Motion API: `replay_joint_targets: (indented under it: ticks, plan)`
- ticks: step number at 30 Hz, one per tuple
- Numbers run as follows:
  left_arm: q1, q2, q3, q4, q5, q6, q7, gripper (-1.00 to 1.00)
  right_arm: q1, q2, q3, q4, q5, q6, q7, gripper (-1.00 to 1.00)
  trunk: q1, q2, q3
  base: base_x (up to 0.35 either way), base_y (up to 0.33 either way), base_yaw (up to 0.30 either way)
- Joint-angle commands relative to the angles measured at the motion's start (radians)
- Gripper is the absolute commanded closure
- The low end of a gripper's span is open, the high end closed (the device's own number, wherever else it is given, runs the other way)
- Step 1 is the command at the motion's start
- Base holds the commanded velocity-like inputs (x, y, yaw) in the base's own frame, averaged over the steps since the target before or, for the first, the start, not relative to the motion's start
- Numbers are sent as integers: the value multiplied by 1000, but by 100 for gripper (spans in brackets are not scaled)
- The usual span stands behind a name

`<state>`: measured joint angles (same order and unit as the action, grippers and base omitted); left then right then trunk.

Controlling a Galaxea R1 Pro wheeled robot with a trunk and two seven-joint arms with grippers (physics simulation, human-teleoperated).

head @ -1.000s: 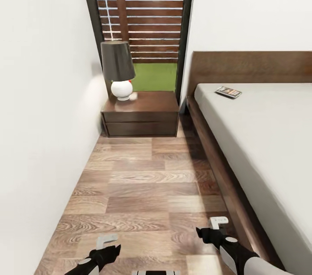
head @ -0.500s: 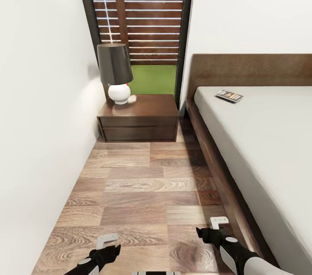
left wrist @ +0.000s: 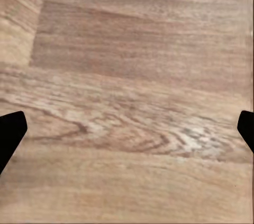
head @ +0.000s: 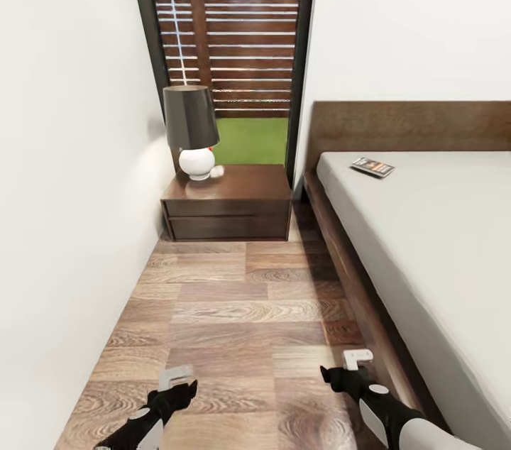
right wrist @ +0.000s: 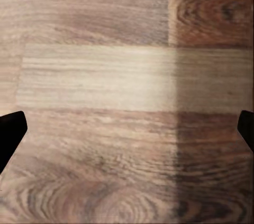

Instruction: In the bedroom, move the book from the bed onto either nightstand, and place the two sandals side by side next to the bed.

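The book [head: 373,167], small with an orange band, lies on the pale mattress of the bed [head: 433,244] near the dark headboard, at the right of the head view. The reddish-brown nightstand [head: 245,182] stands against the tall slatted window, left of the bed. My left gripper [head: 177,385] and right gripper [head: 342,369] hang low over the plank floor, far short of both. In the wrist views the left gripper [left wrist: 127,128] and right gripper [right wrist: 127,128] show dark fingertips spread wide, open, with bare floor between them.
A lamp [head: 191,129] with a black shade and white round base fills the nightstand's left half. A white wall [head: 64,187] closes the left side. The wood floor [head: 241,315] forms a narrow aisle between wall and bed frame [head: 355,294].
The whole picture has slid down a little, so the camera has moved; nightstand, lamp and book sit lower in view. Both grippers are still low but a little further forward, the left more so, and stay open.
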<state>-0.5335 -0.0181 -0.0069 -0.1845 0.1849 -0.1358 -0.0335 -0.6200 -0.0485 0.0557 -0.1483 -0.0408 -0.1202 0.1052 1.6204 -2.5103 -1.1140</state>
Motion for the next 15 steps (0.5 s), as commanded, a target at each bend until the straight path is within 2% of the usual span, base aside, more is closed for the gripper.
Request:
replay_joint_targets:
  ticks: [1, 2, 4, 5, 7, 9, 10, 12, 15]
  plan:
    - [0, 5, -1, -22, 8, -3, -5, -100, -1, -1, 10, -8, -4, -18, 3, -100, -1, 0, 3, 0, 0, 0]
    - [0, 8, -1, -33, 8, -2, -6, -100, -1, -1, 13, -14, -4, -26, 3, -100, -1, 0, 7, 0, 0, 0]
    - [-2, 37, -1, -165, 6, 44, -10, -100, -1, -1, 43, -86, -4, -61, 2, -100, -2, 1, 15, 0, 0, 0]
    - [-2, 43, -1, -188, 5, 63, -10, -100, -1, -1, 47, -98, -4, -62, 2, -100, -2, 1, 19, 0, 0, 0]
    - [-5, 66, -1, -291, 5, 175, -13, -100, -1, -1, 61, -151, -5, -69, 4, -100, -3, 1, 26, 0, 0, 0]
    - [-6, 72, -1, -353, 5, 241, -11, -100, -1, -1, 68, -178, -4, -70, 4, -100, -4, 2, 34, 0, 0, 0]
    - [-7, 75, -1, -421, 4, 305, -9, -100, -1, -1, 76, -205, -3, -70, -2, -100, -5, 2, 38, 0, 0, 0]
    - [-8, 75, -2, -493, 3, 365, -8, -100, -1, -1, 86, -232, -3, -67, -7, -100, -6, 3, 46, 0, 0, 0]
    - [-8, 74, -3, -688, 2, 499, -8, -100, -1, -2, 107, -303, -4, -55, -8, -100, -7, 3, 57, 0, 0, 0]
